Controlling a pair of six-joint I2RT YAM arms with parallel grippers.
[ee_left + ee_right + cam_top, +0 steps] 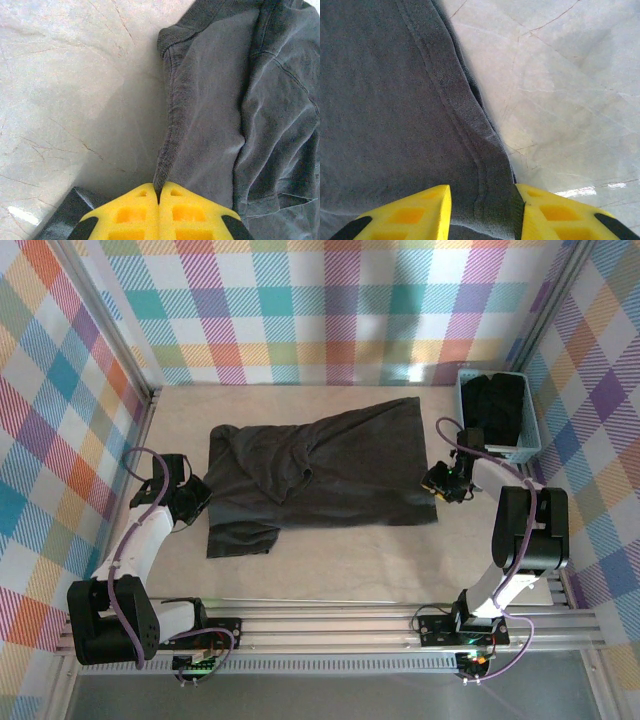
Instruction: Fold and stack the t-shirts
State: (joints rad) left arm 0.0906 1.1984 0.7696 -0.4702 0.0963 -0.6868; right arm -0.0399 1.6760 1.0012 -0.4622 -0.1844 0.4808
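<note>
Top external view: dark charcoal wrinkled cotton t-shirt [320,465] is lying spread on the pale table [340,565]. The left gripper [159,192] is pinching its left edge; the right gripper [481,200] is straddling the right hem, jaws apart. Hem probably needs seating deeper before closing.

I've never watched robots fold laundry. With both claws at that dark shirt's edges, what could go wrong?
The left gripper pinches only a thin edge of the wrinkly charcoal cotton t-shirt; a pull might slip it free.
The right gripper straddles the hem with jaws apart; it may close on too little fabric.
Bunched folds near the shirt's middle could get folded in.
</note>
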